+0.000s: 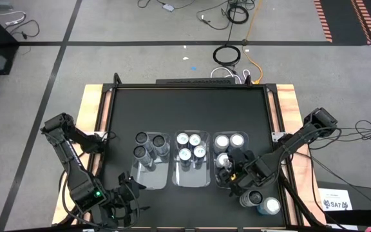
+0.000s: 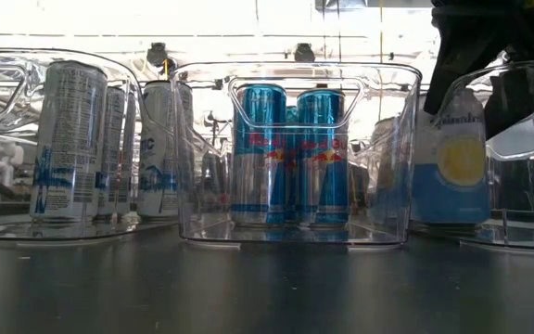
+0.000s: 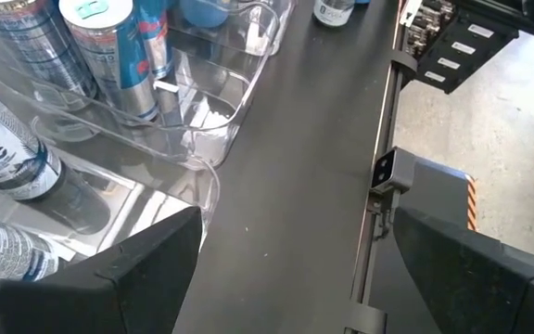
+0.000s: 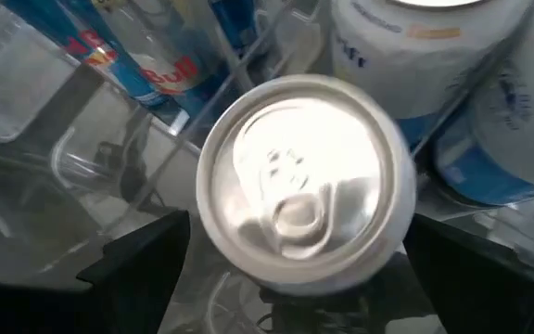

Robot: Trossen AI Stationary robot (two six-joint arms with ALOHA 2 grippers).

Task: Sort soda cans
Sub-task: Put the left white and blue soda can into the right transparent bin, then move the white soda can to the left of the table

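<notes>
Grey floor with cables all round, then a black table (image 1: 189, 103) carrying three clear bins side by side: left bin (image 1: 152, 177) with grey-and-silver cans (image 1: 148, 147), middle bin (image 1: 192, 177) with blue-and-silver cans (image 1: 190, 147), right bin (image 1: 225, 182) with pale cans (image 1: 229, 141). Step in hand, by the look of it: setting a white-topped can (image 4: 304, 218) down in the right bin. Right gripper (image 1: 236, 173) poised directly above that can, fingers (image 4: 133, 260) spread well clear on either side, no contact visible (so released, or very nearly). Can upright among its pale neighbours, one with a yellow-and-blue label (image 2: 448, 158) plain in the low view. Two more cans (image 1: 261, 202) standing outside the bins on the table near the right arm, not yet sorted. Next move probably calls for a straight lift out of the bin without clipping the can or the bin wall, then a swing over to one of the loose pair, picking the bin by colour. Left gripper (image 1: 126, 205) waiting at the table's near edge beside the left bin, fingers (image 3: 128, 278) wide apart, holding nothing.
</notes>
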